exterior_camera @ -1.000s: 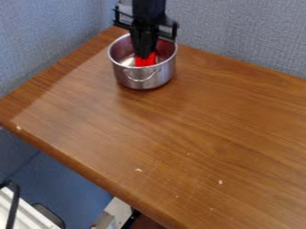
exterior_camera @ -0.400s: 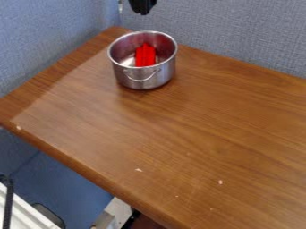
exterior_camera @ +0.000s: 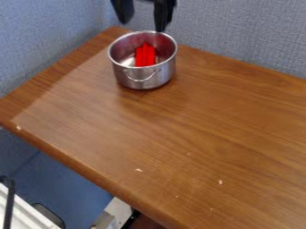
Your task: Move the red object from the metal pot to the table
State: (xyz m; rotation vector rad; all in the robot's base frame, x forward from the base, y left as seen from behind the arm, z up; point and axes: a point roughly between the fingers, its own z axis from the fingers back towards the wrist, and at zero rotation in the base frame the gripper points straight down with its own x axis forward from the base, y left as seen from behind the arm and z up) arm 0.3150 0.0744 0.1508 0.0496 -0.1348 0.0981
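The red object [exterior_camera: 145, 54] lies inside the metal pot [exterior_camera: 135, 77], which stands at the back left of the table [exterior_camera: 180, 143]. My gripper [exterior_camera: 143, 12] hangs at the top edge of the view, just above and behind the pot. Its two dark fingers [exterior_camera: 121, 11] are spread apart with nothing between them, so it is open. Most of the arm is cut off by the frame.
A blue-grey wall runs behind the table. The table's front-left edge drops off to the floor below. The pot's small handle faces the front.
A second ago the gripper was down in the pot at the red object. It rose almost out of view, and now shows at the top with its fingers spread. The red object stayed in the pot.
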